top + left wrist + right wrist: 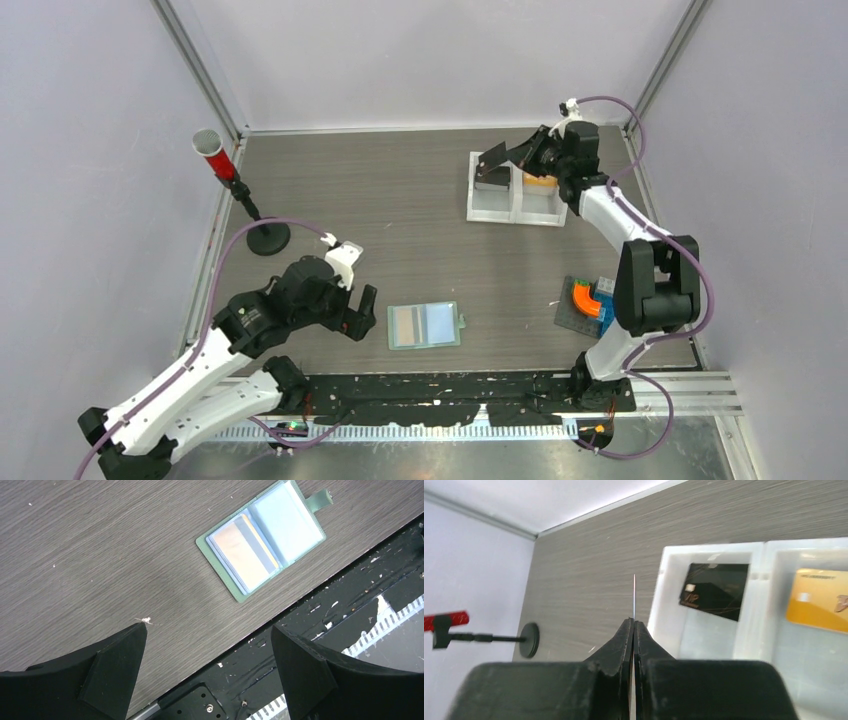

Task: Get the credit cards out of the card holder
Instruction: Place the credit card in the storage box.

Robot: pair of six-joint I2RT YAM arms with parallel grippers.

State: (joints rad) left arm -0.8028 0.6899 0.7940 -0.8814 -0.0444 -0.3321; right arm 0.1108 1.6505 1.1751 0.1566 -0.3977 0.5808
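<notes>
The sage-green card holder (425, 325) (260, 539) lies open on the table near the front edge, its snap tab pointing right. An orange-tan credit card (241, 549) sits in its left pocket, and the right pocket (288, 521) looks light blue. My left gripper (358, 312) (207, 630) hovers just left of the holder, open and holding nothing. At the back right, my right gripper (515, 155) (633, 621) is shut on a thin black card (492, 158) (634, 596). That card is edge-on in the wrist view, above the white tray's left edge.
The white two-part tray (516, 214) (760, 555) holds a black card (715, 591) on the left and a yellow-orange card (819, 600) on the right. A red-topped stand (228, 172) rises at the back left. A blue block with an orange piece (585, 300) sits by the right arm.
</notes>
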